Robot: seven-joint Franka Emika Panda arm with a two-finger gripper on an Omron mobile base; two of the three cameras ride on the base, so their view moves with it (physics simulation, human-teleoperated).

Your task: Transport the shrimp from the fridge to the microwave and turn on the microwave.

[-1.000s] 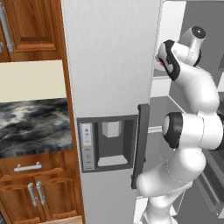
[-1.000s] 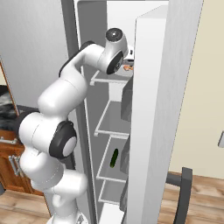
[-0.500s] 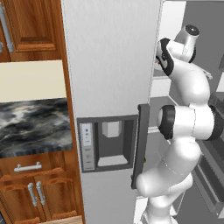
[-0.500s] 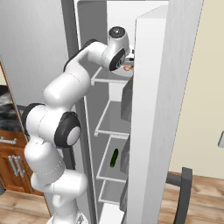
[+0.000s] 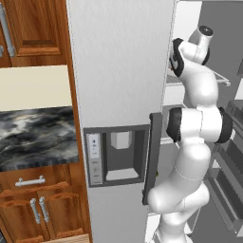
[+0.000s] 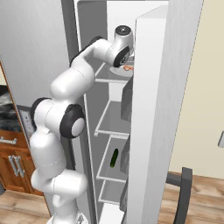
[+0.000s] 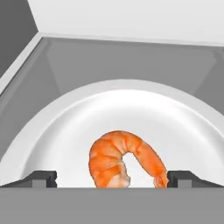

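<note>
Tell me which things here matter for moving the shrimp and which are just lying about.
For the job: shrimp, white plate under it, open fridge, end effector open around the shrimp.
Just there: green cucumber on a lower shelf, wooden cabinets, marble counter.

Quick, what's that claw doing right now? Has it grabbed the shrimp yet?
Claw: open, holding nothing; its tips stand either side of the shrimp on the white plate.

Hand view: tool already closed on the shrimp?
No. The tool is open, its tips standing wide on either side of the shrimp, which lies on the white plate.
</note>
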